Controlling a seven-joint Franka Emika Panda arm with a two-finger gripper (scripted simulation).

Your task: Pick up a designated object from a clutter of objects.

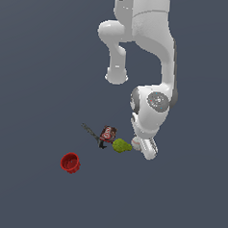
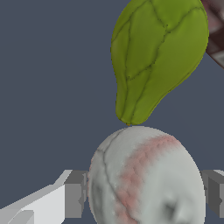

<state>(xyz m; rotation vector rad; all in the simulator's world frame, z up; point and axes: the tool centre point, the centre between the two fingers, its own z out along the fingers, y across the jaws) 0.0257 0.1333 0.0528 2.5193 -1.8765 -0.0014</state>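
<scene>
The designated object, a white ball (image 2: 146,179) with faint red stitch lines, fills the space between my gripper's (image 2: 144,194) two grey fingers (image 2: 75,192). The pads meet it on both sides with no gap showing, so the gripper is shut on the ball. A yellow-green lumpy object (image 2: 157,57) lies just beyond the ball, and their outlines meet. In the exterior view my gripper (image 1: 141,148) is low, at the level of the clutter, beside the yellow-green lump (image 1: 122,146). A good part of the ball (image 1: 135,146) shows there.
A dark red-brown packet (image 1: 108,133) and a thin dark tool (image 1: 90,131) lie past the lump toward the exterior view's left. A red cup (image 1: 70,162) stands apart, lower left. The floor is plain dark grey. The packet's corner (image 2: 216,30) shows in the wrist view.
</scene>
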